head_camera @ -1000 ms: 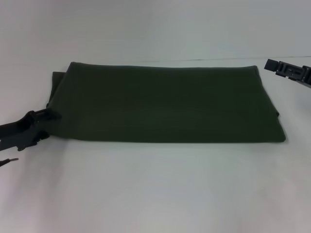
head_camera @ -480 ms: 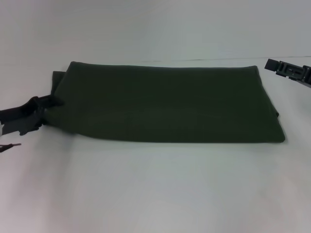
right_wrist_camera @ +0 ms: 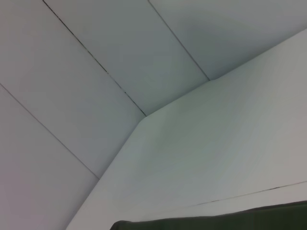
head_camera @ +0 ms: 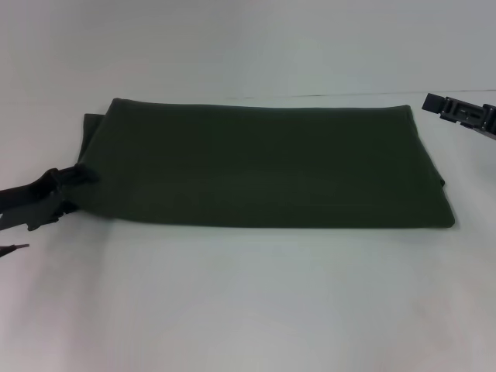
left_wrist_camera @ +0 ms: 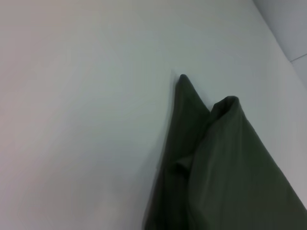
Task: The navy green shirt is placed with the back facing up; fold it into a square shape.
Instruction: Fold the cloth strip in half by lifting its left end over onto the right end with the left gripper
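The navy green shirt [head_camera: 263,164] lies flat on the white table [head_camera: 248,302], folded into a wide band running left to right across the middle of the head view, long edges roughly straight, the near edge a clean fold line. At the shirt's left end a lower layer sticks out a little past the top layer, so that corner looks stepped. The left gripper [head_camera: 71,190] sits low at the shirt's near-left corner, fingertips right at the cloth edge; one finger seems above and one below the fabric there, but whether it actually pinches the cloth cannot be told. A thin dark cable end [head_camera: 14,249] shows near the left edge, below that arm. The left wrist view shows the shirt [left_wrist_camera: 225,167] corner close up: two pointed folded layers side by side, a crease between them, resting on the table [left_wrist_camera: 76,120]; no fingers in that view. The right gripper [head_camera: 459,113] hangs off the shirt's far-right corner, well clear of the cloth, apart from it and above the table; fingers open or closed cannot be told. The right wrist view shows table [right_wrist_camera: 230,143], panelled wall [right_wrist_camera: 72,96] and only a strip of shirt [right_wrist_camera: 216,223] edge.
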Available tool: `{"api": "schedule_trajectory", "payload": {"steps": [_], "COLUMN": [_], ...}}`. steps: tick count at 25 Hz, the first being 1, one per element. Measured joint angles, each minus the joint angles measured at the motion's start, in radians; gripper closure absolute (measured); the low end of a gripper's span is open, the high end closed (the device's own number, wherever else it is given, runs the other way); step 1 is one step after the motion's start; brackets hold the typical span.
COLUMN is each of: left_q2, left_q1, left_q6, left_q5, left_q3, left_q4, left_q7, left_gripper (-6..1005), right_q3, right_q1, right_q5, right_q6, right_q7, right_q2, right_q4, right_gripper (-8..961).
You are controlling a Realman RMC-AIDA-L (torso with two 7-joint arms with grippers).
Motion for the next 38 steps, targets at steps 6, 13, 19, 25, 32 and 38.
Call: {"api": "schedule_trajectory", "payload": {"steps": [6,13,19,25,32,38], "left_q2": [-0.001,-0.002,-0.001,-0.002,-0.002,-0.014], "left_q1": [0.006,0.005,-0.002,-0.003,0.003,0.033], "left_q6": [0.001,-0.016,-0.029,-0.039,-0.037,0.011], "left_q5": [0.001,-0.001,0.000,0.001,0.000,-0.014], "left_q3": [0.000,0.002,0.011,0.020,0.019,0.002], "left_q4": [-0.001,-0.005,-0.008,-0.008,-0.008,0.007], "left_q7": [0.009,0.052,0.088,0.089,0.098,0.108], "left_gripper": [251,276,338,607,947,956], "right_q3": [0.000,0.000,0.000,0.000,0.000,0.000], "right_q1": [0.000,-0.006,-0.005,-0.003,-0.004,-0.008], "right_q5": [0.000,0.000,0.000,0.000,0.000,0.000], "right_q6": [0.001,0.001,0.000,0.000,0.000,0.000], "right_q7": [0.000,-0.002,-0.003,-0.004,-0.007,-0.009], "right_q2": [0.000,0.000,0.001,0.003,0.004,0.009], "right_q4": [0.000,0.000,0.001,0.001,0.002,0.005], "right_gripper": [177,177,177,177,177,177]}}
